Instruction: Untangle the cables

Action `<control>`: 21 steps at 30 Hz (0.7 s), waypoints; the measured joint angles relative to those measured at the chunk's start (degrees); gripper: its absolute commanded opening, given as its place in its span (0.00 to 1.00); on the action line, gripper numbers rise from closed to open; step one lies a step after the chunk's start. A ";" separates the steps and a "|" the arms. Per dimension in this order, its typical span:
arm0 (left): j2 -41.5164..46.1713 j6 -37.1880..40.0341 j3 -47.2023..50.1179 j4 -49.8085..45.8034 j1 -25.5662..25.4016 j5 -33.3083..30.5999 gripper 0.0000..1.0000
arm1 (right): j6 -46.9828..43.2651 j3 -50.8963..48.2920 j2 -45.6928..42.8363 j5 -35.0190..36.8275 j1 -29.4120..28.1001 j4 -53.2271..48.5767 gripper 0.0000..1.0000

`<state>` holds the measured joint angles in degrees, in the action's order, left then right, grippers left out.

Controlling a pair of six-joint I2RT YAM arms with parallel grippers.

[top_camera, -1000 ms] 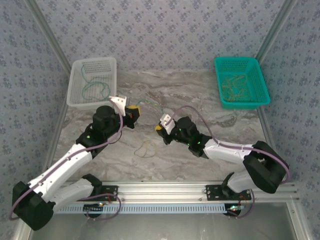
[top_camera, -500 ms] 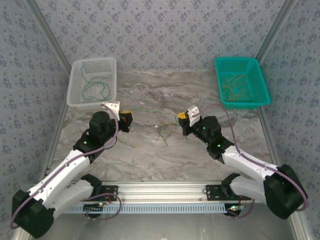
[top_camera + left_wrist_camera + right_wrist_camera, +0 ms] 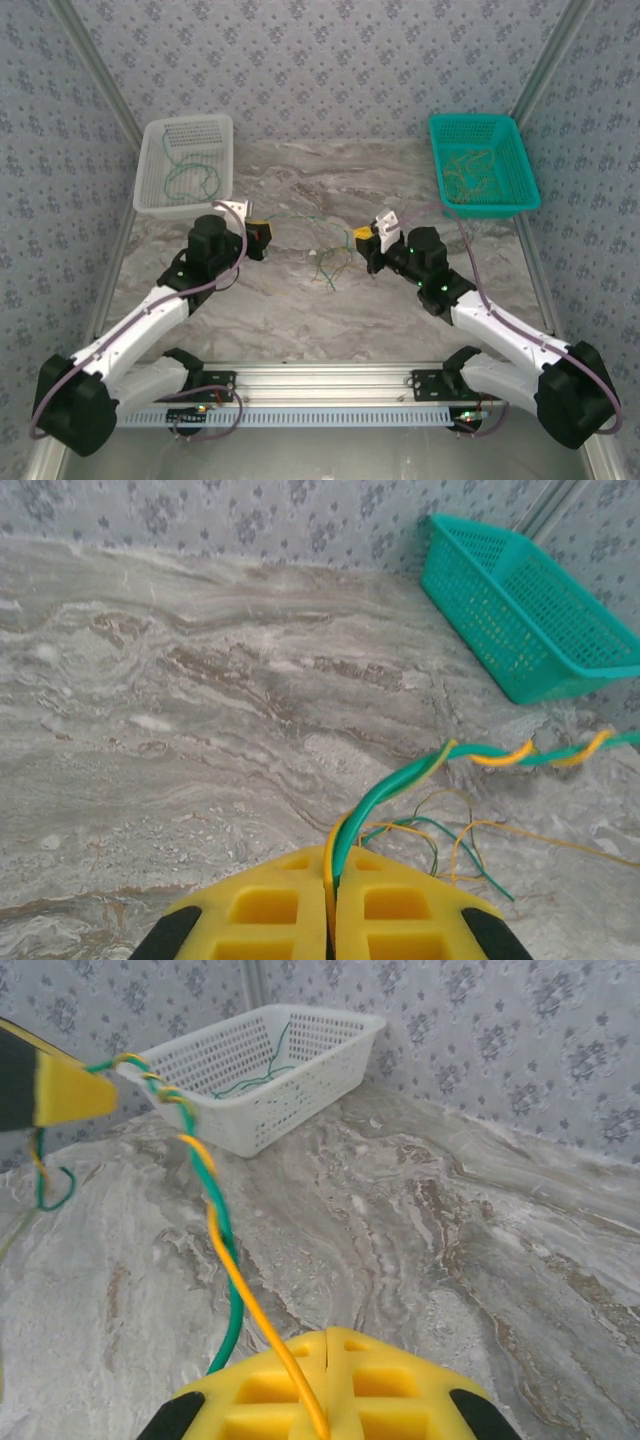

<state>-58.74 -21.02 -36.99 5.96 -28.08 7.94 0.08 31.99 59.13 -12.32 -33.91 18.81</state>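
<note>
A green and a yellow cable (image 3: pixel 505 753), twisted round each other, span the gap between my two grippers above the marble table. The left gripper (image 3: pixel 333 856) is shut on both strands, and it sits left of centre in the top view (image 3: pixel 259 233). The right gripper (image 3: pixel 328 1340) is shut on the yellow strand (image 3: pixel 240 1280), while the green strand (image 3: pixel 230 1310) drops beside its finger. In the top view the right gripper (image 3: pixel 363 240) is right of centre. Loose cable ends (image 3: pixel 326 266) hang in a small bunch between the grippers and spread over the table (image 3: pixel 440 835).
A white basket (image 3: pixel 150 170) at the back left holds green cables (image 3: pixel 190 178). A teal basket (image 3: pixel 437 150) at the back right holds yellow cables (image 3: pixel 475 170). Patterned walls close in the table on three sides, and an aluminium rail runs along the near edge (image 3: pixel 320 380).
The grippers have pulled apart, the right one swinging right and back. The twisted pair is now stretched between them, and the yellow loop that lay on the table has shifted right.
</note>
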 measured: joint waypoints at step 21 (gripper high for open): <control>-0.39 1.44 1.11 1.55 -0.17 -2.80 0.57 | 4.46 6.32 6.23 -3.45 0.83 -4.61 0.00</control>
<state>-59.13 -19.57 -35.88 7.51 -28.25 5.15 4.54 38.30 65.36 -15.77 -33.08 14.20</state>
